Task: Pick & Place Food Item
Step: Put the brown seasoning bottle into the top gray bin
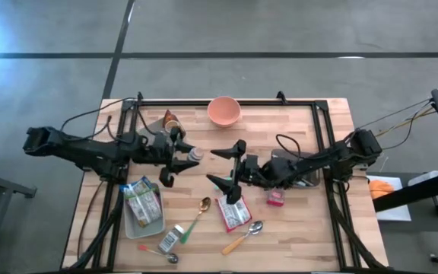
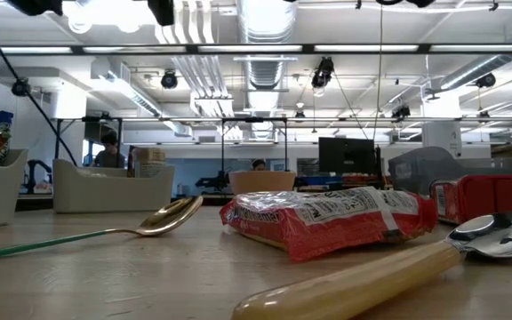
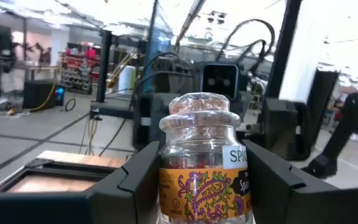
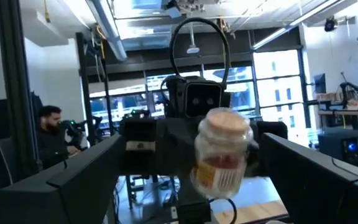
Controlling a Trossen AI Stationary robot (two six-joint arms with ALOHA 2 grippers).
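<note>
High view: spice jar [image 1: 195,155] between left gripper [image 1: 175,159] fingers, facing right gripper [image 1: 226,172].

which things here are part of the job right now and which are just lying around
In the job:
glass spice jar with pale lid, gripped in the left hand
open right hand, facing it

Lying about:
pink bowl
red food packet
gold spoon
grey tray

Bare wood between the tools [image 1: 217,156]; packet [image 1: 233,213] lies apparently near below.
</note>
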